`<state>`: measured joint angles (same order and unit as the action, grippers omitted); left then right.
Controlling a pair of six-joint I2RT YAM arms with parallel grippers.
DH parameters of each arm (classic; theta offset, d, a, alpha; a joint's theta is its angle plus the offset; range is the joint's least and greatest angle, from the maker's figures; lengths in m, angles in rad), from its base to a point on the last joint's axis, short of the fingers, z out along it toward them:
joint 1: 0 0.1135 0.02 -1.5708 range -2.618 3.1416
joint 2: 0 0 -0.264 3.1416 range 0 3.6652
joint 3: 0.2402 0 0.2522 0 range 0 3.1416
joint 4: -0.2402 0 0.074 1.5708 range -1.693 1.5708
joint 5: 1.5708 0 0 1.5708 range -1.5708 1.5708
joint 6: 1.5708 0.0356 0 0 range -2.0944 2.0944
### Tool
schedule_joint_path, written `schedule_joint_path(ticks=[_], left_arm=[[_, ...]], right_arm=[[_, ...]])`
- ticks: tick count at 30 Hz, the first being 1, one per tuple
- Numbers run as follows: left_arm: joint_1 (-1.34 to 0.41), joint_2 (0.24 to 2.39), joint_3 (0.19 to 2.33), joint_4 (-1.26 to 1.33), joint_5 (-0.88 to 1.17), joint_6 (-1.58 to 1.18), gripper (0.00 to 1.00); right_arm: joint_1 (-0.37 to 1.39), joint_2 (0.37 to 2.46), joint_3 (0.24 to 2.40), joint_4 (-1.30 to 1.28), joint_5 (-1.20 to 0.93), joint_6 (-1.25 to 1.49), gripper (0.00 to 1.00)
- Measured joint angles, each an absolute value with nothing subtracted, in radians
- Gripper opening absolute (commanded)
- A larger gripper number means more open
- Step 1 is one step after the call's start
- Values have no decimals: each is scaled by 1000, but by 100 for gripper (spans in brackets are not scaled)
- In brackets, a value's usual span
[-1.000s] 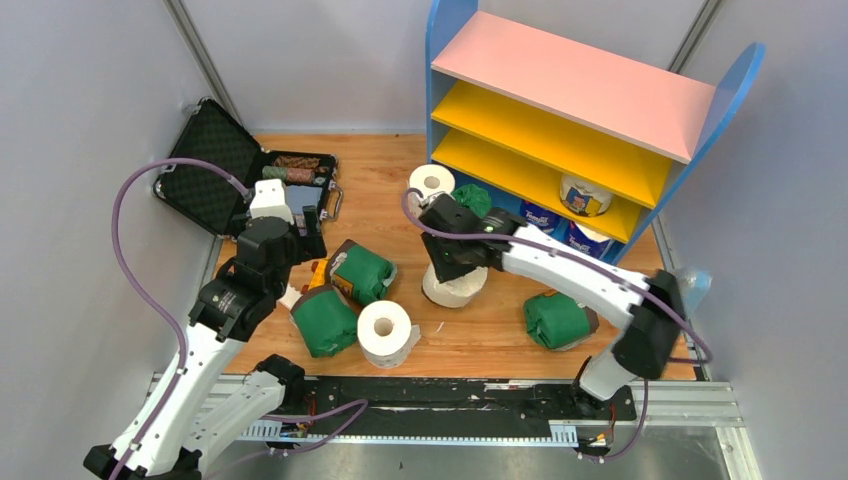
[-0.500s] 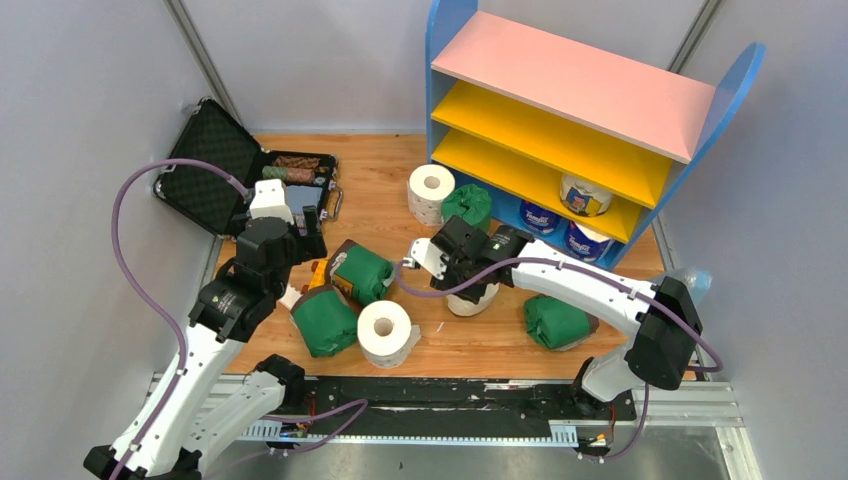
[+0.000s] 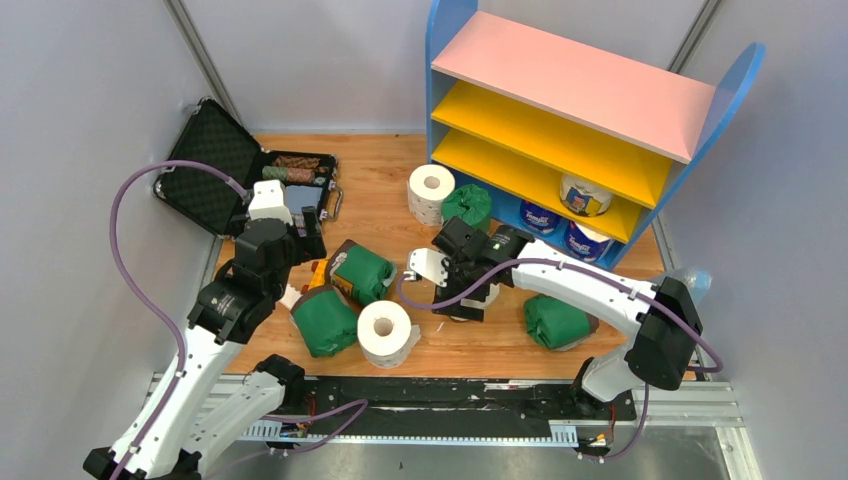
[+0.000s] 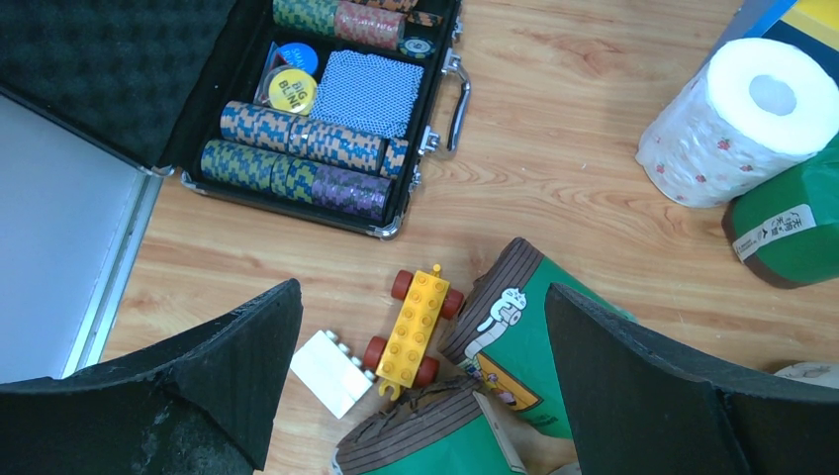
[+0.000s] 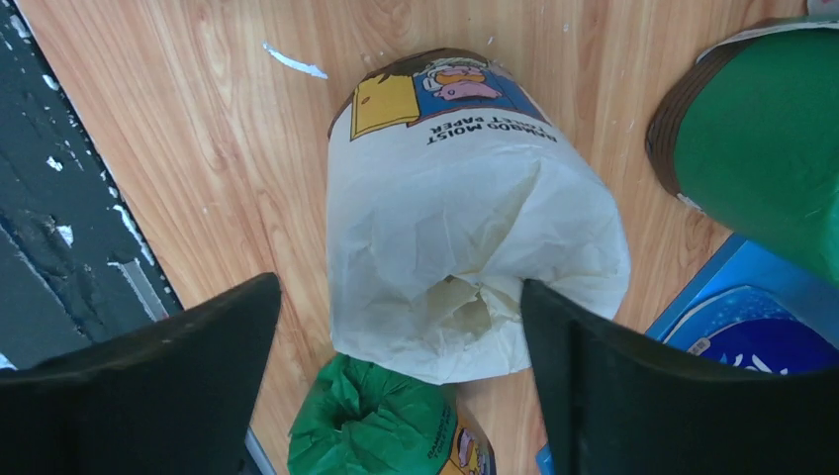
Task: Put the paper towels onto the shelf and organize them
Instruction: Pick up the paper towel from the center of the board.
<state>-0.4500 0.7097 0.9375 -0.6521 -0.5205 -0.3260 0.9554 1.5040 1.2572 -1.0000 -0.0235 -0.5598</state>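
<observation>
From above, the shelf (image 3: 575,85) stands at the far right of the wooden table (image 3: 380,165). A white roll (image 3: 585,195) sits on its lower yellow board and two blue-and-white rolls (image 3: 542,215) sit on the level beneath. The other paper towels lie loose on the table. A bare dotted roll (image 3: 430,192) touches a far green roll (image 3: 470,203) just left of the shelf. Two left green rolls (image 3: 365,272) and a near bare roll (image 3: 387,332) cluster left of centre, and a right green roll (image 3: 555,320) lies near the shelf's front. An open black hard case (image 3: 205,180) sits at the far left. The left gripper (image 3: 312,240) hangs between the case and the left green rolls. The right gripper (image 3: 462,295) points down at the table's middle and hides what is under it. In the left wrist view the fingers are spread wide with nothing between them. Below them lie a yellow toy car (image 4: 416,327) and, just beside it, a white brick (image 4: 331,371); rows of poker chips (image 4: 297,148) fill the case. In the right wrist view the fingers stand apart on either side of a cream-wrapped roll (image 5: 465,228), its crimped end facing the camera. Bare wood shows between the roll and one finger; at the other finger I cannot tell whether they touch.
</observation>
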Motion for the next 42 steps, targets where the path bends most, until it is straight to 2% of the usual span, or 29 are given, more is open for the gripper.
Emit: schedule_joint_path(ticks=[11, 14, 17, 22, 27, 31, 35, 42], left_arm=[[-450, 710, 936, -652, -520, -326, 100], [-450, 710, 936, -652, -520, -326, 100], [-450, 710, 935, -652, -518, -326, 100], [-450, 712, 934, -651, -517, -326, 100], [-450, 721, 934, -649, -516, -326, 100], [-450, 724, 934, -647, -511, -326, 100], [-450, 724, 934, -646, -509, -326, 100], [-450, 722, 934, -646, -506, -326, 100]], right_arm=[[958, 1483, 1364, -1020, 88, -443, 100], [931, 1454, 1410, -999, 223, -267, 100], [823, 1430, 1454, -994, 270, -77, 90], [696, 1440, 1504, -1082, 297, 260, 91], [777, 1455, 1522, -1179, 314, 617, 87], [847, 1465, 1522, -1205, 315, 845, 87], [881, 1539, 1531, -1224, 316, 962, 85], [915, 1690, 1542, -1225, 324, 1057, 71]])
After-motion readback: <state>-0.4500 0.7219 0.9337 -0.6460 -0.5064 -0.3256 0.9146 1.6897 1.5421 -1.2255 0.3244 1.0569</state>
